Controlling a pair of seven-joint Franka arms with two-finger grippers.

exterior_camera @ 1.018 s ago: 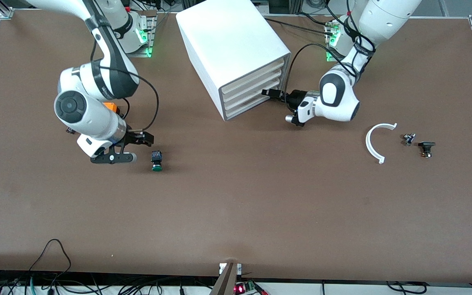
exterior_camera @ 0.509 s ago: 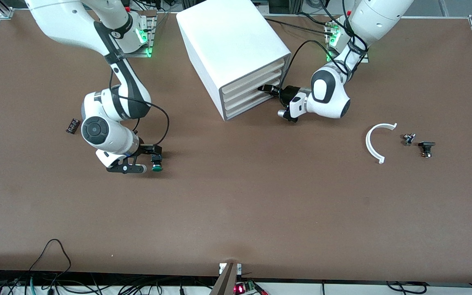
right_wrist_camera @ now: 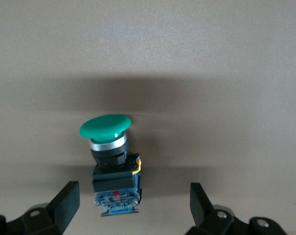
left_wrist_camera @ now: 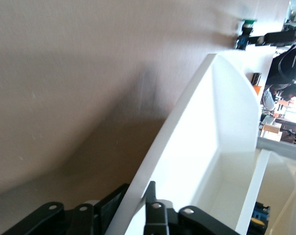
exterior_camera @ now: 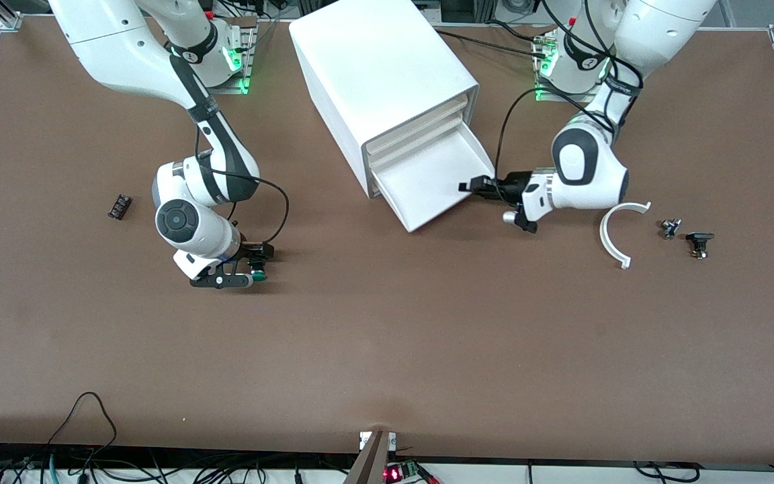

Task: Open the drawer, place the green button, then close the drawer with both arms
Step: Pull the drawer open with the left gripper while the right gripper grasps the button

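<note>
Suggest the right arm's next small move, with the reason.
Probably ease the right gripper forward and shut it on the button: its open fingers straddle the button's black body without touching. The left gripper holds the drawer's front strip, and the drawer is pulled out.

In the front view, most of the button (exterior_camera: 259, 273) is covered by the right gripper (exterior_camera: 247, 265), and only a bit of its green cap is seen. The inner part of the drawer (exterior_camera: 431, 180) is open to view. In the left wrist view, the left gripper (left_wrist_camera: 138, 215) is cut off by the picture's edge.
</note>
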